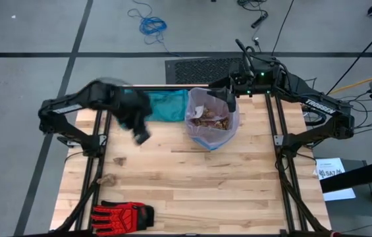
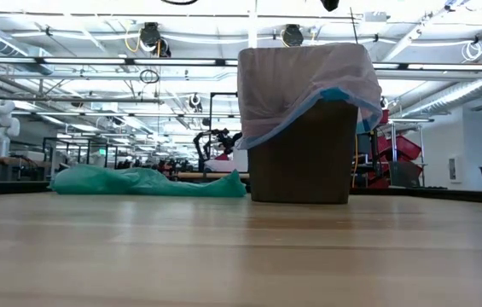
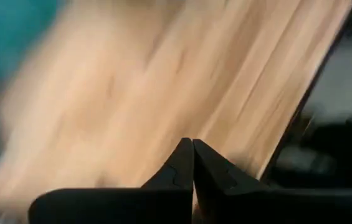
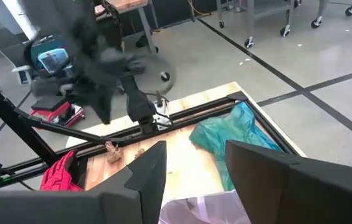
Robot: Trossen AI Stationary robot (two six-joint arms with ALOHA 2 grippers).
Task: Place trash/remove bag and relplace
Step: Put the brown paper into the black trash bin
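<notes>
The thin translucent pale pink-lavender plastic liner bag (image 1: pixel 213 129) sat draped over the rim of a small brown bin (image 2: pixel 302 158) at the far middle of the pale wooden counter (image 1: pixel 192 178), trash showing inside, apparently ready for removal. The left hand (image 1: pixel 141 136) hung clenched and empty just beside the crumpled teal-green plastic bag (image 1: pixel 170 105), likely the replacement. The right hand (image 1: pixel 228 99) hovered released above the bin's far rim, holding nothing.

Open industrial robotics lab: exposed ceiling ducts (image 2: pixel 223 38), taped concrete floor (image 1: pixel 27 33).
</notes>
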